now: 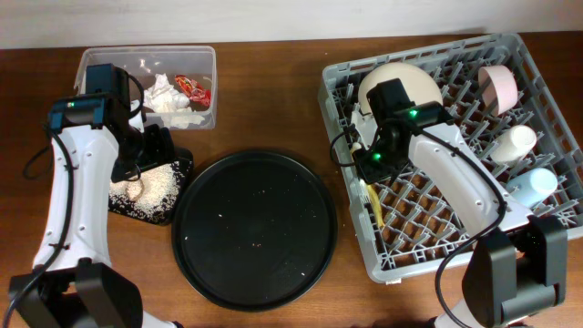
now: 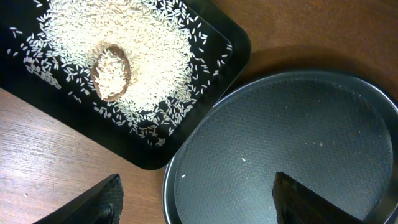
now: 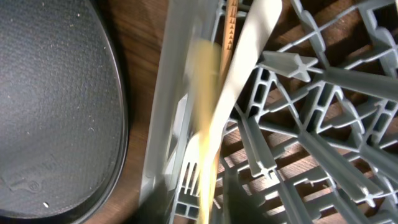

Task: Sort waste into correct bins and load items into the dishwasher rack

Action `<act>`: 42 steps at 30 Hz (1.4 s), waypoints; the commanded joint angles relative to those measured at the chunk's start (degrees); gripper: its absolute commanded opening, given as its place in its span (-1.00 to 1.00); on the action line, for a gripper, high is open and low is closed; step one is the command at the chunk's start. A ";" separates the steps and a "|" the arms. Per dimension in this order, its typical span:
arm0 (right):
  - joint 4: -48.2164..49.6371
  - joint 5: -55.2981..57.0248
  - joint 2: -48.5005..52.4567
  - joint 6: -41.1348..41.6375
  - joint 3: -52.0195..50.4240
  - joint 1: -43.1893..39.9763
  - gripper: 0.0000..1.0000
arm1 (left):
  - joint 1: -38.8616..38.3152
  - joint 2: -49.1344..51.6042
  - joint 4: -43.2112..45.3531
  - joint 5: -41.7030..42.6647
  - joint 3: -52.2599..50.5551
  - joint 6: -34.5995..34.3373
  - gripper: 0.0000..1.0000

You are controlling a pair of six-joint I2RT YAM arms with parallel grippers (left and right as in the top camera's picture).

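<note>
The left gripper (image 2: 198, 200), fingers wide apart, hangs where the flat black tray (image 2: 217, 37) of loose rice (image 2: 143, 43) and a brown bit (image 2: 112, 71) lies just beside the round textured tray (image 2: 286, 143), whose embossed mark is too blurred to read. The right gripper (image 1: 372, 162), partly open, whether it is moving impossible to tell, is at the left wall of the grey lattice rack (image 1: 428, 228), over the cutlery (image 3: 208, 155) and chopstick (image 3: 231, 25). Tissues (image 1: 168, 96) and a red wrapper (image 1: 189, 87) lie in the clear tub (image 1: 91, 62).

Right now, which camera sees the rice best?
The left wrist camera: the rice lies close up, single grains clear, on the black tray. Overhead shows it small beside the left arm. The right wrist camera misses it.
</note>
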 commanded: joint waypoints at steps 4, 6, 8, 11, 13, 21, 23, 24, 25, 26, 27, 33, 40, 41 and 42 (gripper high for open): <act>5.31 -0.72 -0.98 8.70 -0.28 -0.09 -0.03 | -0.33 -0.98 0.37 0.22 0.57 0.00 0.54; 7.39 -0.96 -3.76 10.08 3.06 -3.61 0.53 | -4.98 -0.98 4.55 2.32 0.57 5.84 0.67; 6.43 -1.01 -3.91 9.86 6.75 -8.76 0.99 | -11.30 -0.70 9.84 2.32 0.57 8.52 0.74; -3.15 -7.26 -4.11 9.84 8.24 -19.37 0.97 | -16.46 0.15 6.80 0.31 0.57 10.16 0.98; -11.72 -6.64 -4.13 7.76 8.24 -22.86 0.97 | -15.91 0.15 -2.43 -0.68 0.57 10.14 0.99; 0.96 -1.03 -35.32 6.64 -12.13 -23.32 0.97 | -15.91 -27.67 12.83 -0.90 -23.47 8.66 0.99; 6.64 0.98 -48.26 6.62 -21.51 -23.32 0.97 | -15.91 -40.26 22.88 -0.92 -35.91 8.63 0.99; 7.23 4.09 -55.04 6.60 -25.27 -23.32 0.97 | -15.91 -46.60 25.64 -0.85 -41.79 8.63 0.99; 6.99 5.01 -58.12 6.60 -26.62 -23.32 0.97 | -15.91 -50.27 26.14 -0.85 -44.59 8.63 0.99; 5.25 4.96 -61.88 6.62 -27.19 -23.32 0.97 | -15.91 -53.96 26.47 -0.85 -47.08 8.63 0.99; 4.39 4.98 -62.99 6.62 -27.19 -23.32 0.97 | -15.91 -55.82 26.40 -0.87 -47.52 8.66 0.99; 4.35 4.98 -62.71 6.62 -27.19 -23.32 0.97 | -15.91 -55.78 26.36 -0.87 -47.52 8.66 0.99; 5.84 5.62 -72.17 6.58 -30.01 -19.78 0.97 | -15.91 -55.78 26.36 -0.87 -47.52 8.66 0.99; 9.22 5.66 -77.15 6.08 -33.62 -17.94 0.97 | -15.91 -55.78 26.38 -0.87 -47.52 8.66 0.99; 13.84 5.68 -82.73 5.01 -38.66 -16.13 0.97 | -15.91 -55.78 26.36 -0.85 -47.52 8.66 0.99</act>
